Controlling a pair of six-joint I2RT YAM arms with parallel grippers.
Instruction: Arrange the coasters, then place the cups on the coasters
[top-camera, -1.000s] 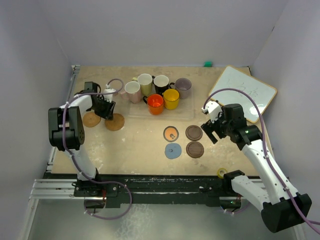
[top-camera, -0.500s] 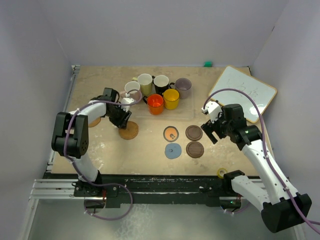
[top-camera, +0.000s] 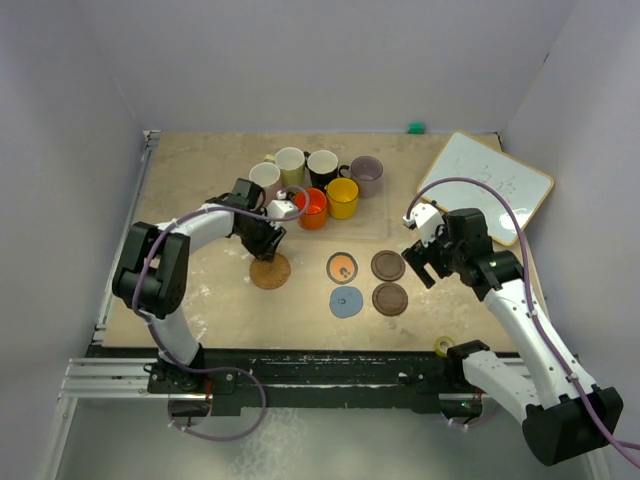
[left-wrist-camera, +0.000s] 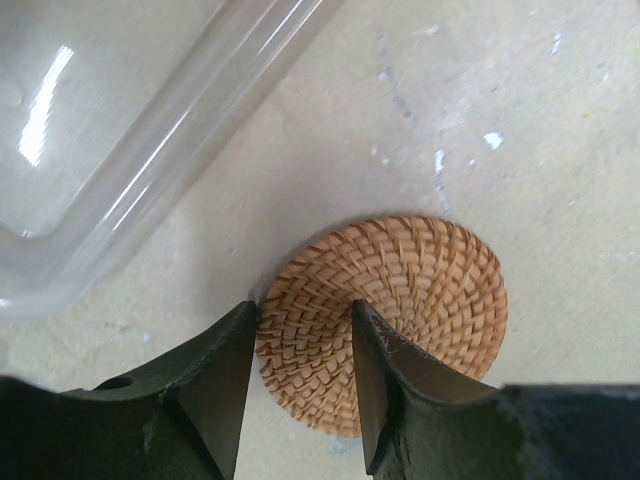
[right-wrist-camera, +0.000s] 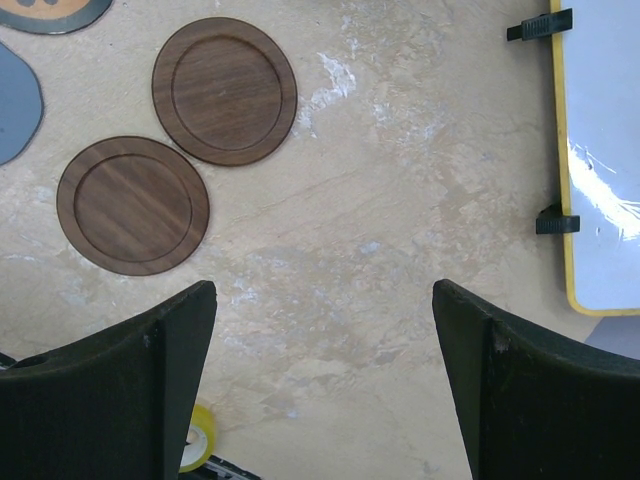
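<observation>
Four coasters (top-camera: 365, 282) grouped mid-worktop (top-camera: 200, 290). Left gripper (left-wrist-camera: 300, 345) slides woven orange-brown round coaster (left-wrist-camera: 400, 300) under part-open fingertips, along worktop left of group, probably to extend grid. Right gripper (right-wrist-camera: 325, 370) spread, empty.

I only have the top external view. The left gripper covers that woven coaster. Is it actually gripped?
Observer: No. In the left wrist view the left gripper has its fingers apart, with the woven coaster lying flat beneath them.
Operator: Anything close beside it?
Observer: The clear tray, its rim passing just beyond the coaster without touching it.
Operator: And the right gripper, holding anything?
Observer: No. The right wrist view shows the right gripper open over bare table, with the two dark brown coasters lying beyond its left finger.
</observation>
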